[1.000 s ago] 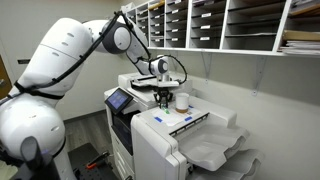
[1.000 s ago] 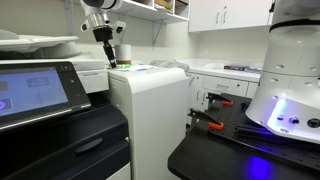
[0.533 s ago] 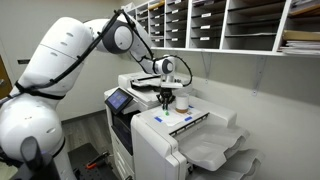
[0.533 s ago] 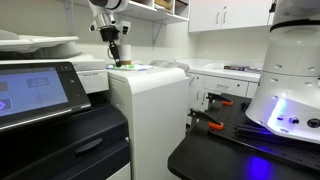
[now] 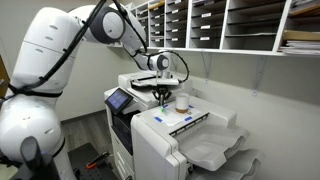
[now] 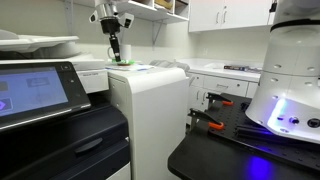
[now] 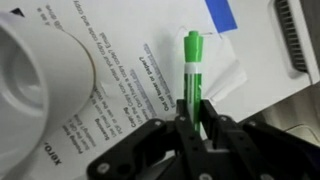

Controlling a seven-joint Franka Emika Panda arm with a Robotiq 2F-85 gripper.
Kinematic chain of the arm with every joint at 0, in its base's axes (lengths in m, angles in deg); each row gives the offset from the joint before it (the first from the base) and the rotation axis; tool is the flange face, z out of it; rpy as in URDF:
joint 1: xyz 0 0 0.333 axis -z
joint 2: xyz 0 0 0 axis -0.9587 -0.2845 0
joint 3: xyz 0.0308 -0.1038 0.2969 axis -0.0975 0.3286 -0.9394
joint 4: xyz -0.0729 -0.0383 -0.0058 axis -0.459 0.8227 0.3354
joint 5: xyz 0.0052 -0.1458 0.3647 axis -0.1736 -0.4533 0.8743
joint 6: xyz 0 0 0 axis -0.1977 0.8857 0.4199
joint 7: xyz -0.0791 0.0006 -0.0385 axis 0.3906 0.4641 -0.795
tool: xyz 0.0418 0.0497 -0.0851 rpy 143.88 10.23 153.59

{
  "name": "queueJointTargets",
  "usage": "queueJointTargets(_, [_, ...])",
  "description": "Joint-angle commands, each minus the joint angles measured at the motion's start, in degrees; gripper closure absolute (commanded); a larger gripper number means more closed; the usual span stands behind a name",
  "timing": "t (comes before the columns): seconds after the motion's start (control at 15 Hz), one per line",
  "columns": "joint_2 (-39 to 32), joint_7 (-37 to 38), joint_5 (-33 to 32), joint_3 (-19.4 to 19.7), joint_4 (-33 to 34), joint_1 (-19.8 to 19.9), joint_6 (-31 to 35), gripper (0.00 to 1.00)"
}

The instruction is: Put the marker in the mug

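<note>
My gripper is shut on a green marker, which points away from the wrist over a printed paper sheet. The white mug stands upright on that sheet, to the left of the marker, with its open mouth visible. In both exterior views the gripper hangs over the top of the big white printer. The mug stands just beside it. The marker is outside the mug.
A strip of blue tape lies on the printer top beyond the marker. The printer's touch panel is below the arm. Wall shelves with paper trays hang above. The robot's white base stands on a dark counter.
The arm's upper links have swung upward, and the gripper has shifted sideways above the printer top and closed its jaws on the green marker.
</note>
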Motion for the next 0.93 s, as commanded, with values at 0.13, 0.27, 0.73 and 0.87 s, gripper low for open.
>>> queueJointTargets(0.13, [11.17, -7.58, 6.43, -0.66, -10.89, 2.49, 7.57, 0.95])
queueJointTargets(0.27, [14.29, -14.57, 13.25, -0.39, -12.19, 4.04, 7.65, 0.95])
queueJointTargets(0.73, [21.88, -41.89, 34.33, 5.51, -12.13, 6.09, 3.08, 0.95])
queueJointTargets(0.87, [23.13, -43.31, 34.45, 7.53, -12.4, 5.47, 1.83, 0.95])
